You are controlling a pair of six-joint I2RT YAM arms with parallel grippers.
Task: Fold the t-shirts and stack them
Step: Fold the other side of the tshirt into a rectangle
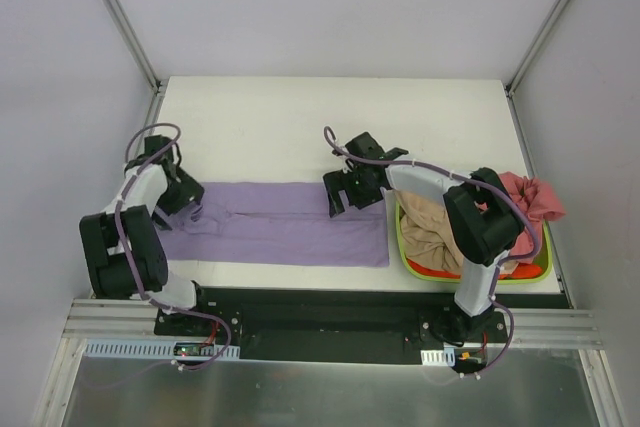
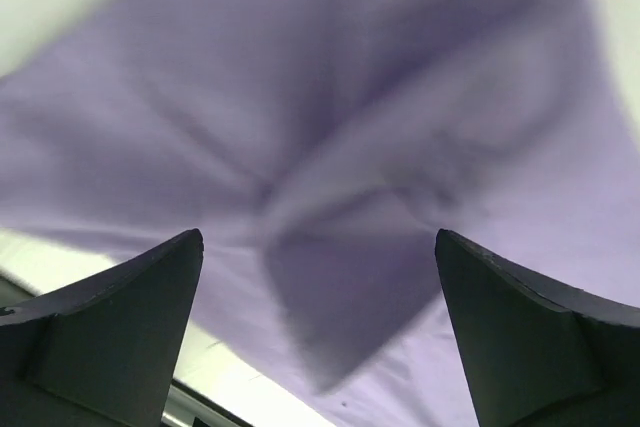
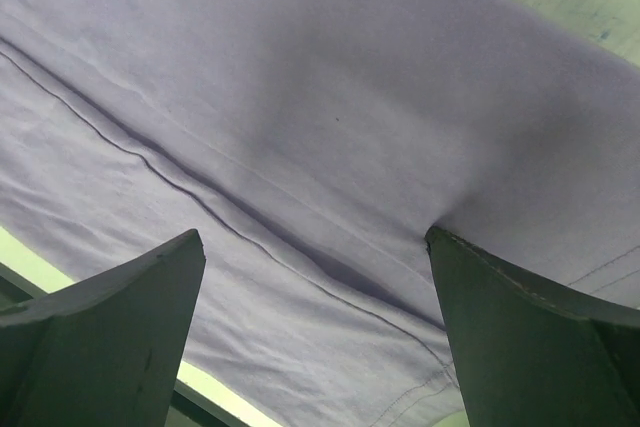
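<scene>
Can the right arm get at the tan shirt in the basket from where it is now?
Probably yes. The tan shirt lies uncovered in the basket, close beside the right gripper, which is open over the purple shirt and holds nothing.

The left arm is bent at the left side, its wrist farther than its elbow, and the left end effector (image 1: 186, 194) points down with fingers (image 2: 110, 327) spread wide. The right arm reaches left toward the middle; the right end effector (image 1: 338, 197) also has its fingers (image 3: 520, 337) wide apart
</scene>
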